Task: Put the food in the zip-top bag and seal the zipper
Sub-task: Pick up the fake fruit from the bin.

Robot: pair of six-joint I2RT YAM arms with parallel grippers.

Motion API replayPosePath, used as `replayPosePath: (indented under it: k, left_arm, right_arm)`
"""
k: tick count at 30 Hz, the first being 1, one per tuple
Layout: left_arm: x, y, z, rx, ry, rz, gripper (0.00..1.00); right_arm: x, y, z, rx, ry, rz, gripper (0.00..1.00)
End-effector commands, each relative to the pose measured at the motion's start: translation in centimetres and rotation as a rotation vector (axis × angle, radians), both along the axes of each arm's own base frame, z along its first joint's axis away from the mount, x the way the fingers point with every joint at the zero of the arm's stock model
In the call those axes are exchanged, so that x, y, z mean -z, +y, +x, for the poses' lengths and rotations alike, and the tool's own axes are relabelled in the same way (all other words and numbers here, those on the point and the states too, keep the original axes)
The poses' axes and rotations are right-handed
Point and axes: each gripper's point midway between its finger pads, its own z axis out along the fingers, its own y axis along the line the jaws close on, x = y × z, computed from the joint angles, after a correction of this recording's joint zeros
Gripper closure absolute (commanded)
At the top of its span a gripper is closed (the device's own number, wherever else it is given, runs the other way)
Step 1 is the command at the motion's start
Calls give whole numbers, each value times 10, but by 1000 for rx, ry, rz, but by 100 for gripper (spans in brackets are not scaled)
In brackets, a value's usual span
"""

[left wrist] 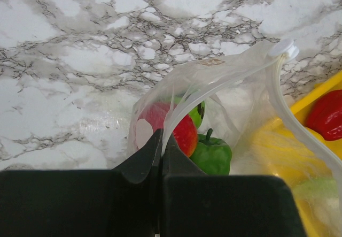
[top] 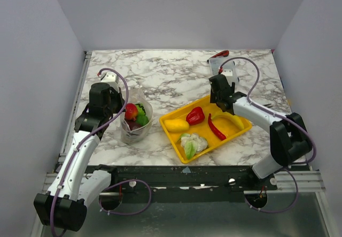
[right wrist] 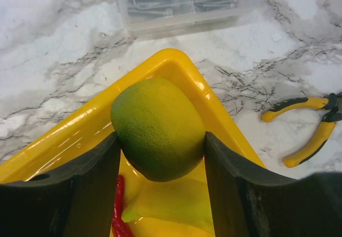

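L arm (top: pixel 80 151) reaches fwd from its near-left base, elbow bent, wrist turned inward to the right. L tool (left wrist: pixel 161 140) is clamped tight: fingers pressed together w/ the edge of the zip-top bag (left wrist: pixel 214 79) pinched between them. R arm (top: pixel 256 114) reaches fwd from its near-right base, elbow bent out to the right, forearm running left, wrist tipped down. R tool (right wrist: pixel 161 138) has its jaws partway apart, and both fingers (right wrist: pixel 91 183) sit flat against opposite sides of a green-yellow fruit (right wrist: pixel 157 122), so that's a grip.
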Motion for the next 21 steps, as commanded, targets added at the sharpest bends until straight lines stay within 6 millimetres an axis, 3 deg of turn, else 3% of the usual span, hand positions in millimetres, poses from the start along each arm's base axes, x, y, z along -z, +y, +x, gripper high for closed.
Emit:
replayPosePath:
  k: [1,5,12,15,21]
  left_arm:
    - [-4,-1,3,3,-13,-8,100]
    - [-4,-1,3,2,-13,-9,100]
    - [-4,0,4,-7,-9,-11,100]
    - [-4,0,4,-8,-11,-14,100]
    - [-6,8,5,-52,-30,-1,100]
  right_arm:
    - [-25,3,0,-13,-80,64,88]
    - [-42,6,-4,-34,-124,110,99]
    - [-72,28,-13,-139,-181,248,100]
    - [-89,62,-22,-277,-194,407,100]
    - [-133,151,-53,-594,-221,775,99]
